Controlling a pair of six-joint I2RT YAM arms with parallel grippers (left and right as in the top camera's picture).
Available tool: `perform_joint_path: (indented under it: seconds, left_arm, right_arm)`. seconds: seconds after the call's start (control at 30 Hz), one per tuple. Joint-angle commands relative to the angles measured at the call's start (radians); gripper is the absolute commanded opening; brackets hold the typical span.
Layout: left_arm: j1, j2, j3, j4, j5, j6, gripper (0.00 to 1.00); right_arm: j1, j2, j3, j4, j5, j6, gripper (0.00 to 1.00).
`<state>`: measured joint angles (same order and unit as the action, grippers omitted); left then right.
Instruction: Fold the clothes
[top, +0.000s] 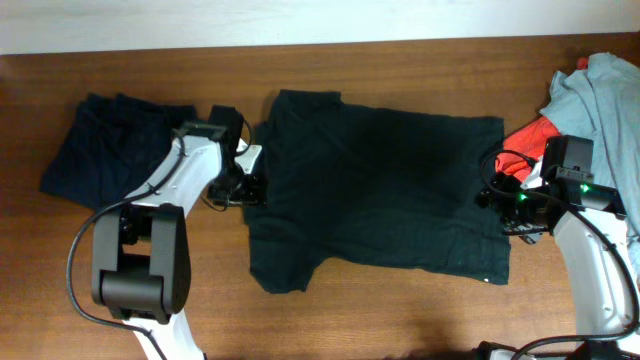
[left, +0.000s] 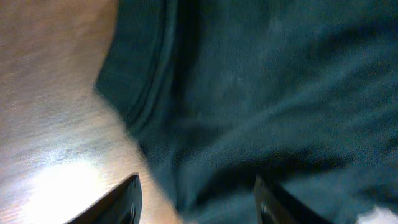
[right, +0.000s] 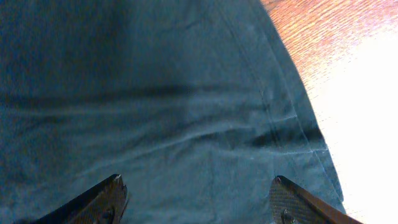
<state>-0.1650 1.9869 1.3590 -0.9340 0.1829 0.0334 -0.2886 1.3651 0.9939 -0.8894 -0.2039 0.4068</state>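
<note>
The very dark T-shirt (top: 380, 190) lies spread flat across the middle of the table. My left gripper (top: 245, 187) is at its left edge. In the left wrist view, which is blurred, the left gripper (left: 196, 200) has its jaws apart, one finger (left: 118, 202) over bare wood and the other over the shirt (left: 267, 87). My right gripper (top: 500, 197) is at the shirt's right edge. In the right wrist view the right gripper (right: 196, 200) stands open just above the shirt's hem area (right: 161, 106), with nothing pinched between its fingers (right: 93, 202).
A folded dark navy garment (top: 100, 150) lies at the left of the table. At the far right sits a pile with a light grey-blue piece (top: 605, 100) and a red one (top: 530, 135). Bare wooden table (top: 380, 310) runs along the front.
</note>
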Motion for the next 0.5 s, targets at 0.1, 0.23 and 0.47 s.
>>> perform_joint_path:
  seconds: [0.1, 0.23, 0.47]
  left_arm:
    - [0.004, -0.006, -0.135, 0.176, -0.103, -0.023, 0.41]
    - [0.016, -0.006, -0.168, 0.194, -0.213, -0.095, 0.0]
    - [0.132, -0.006, -0.18, 0.11, -0.427, -0.359, 0.0]
  right_arm:
    - [-0.006, -0.011, 0.004, -0.014, -0.033, -0.034, 0.79]
    - [-0.006, -0.011, 0.004, -0.018, -0.033, -0.034, 0.79]
    - [-0.006, -0.011, 0.004, -0.036, -0.033, -0.034, 0.78]
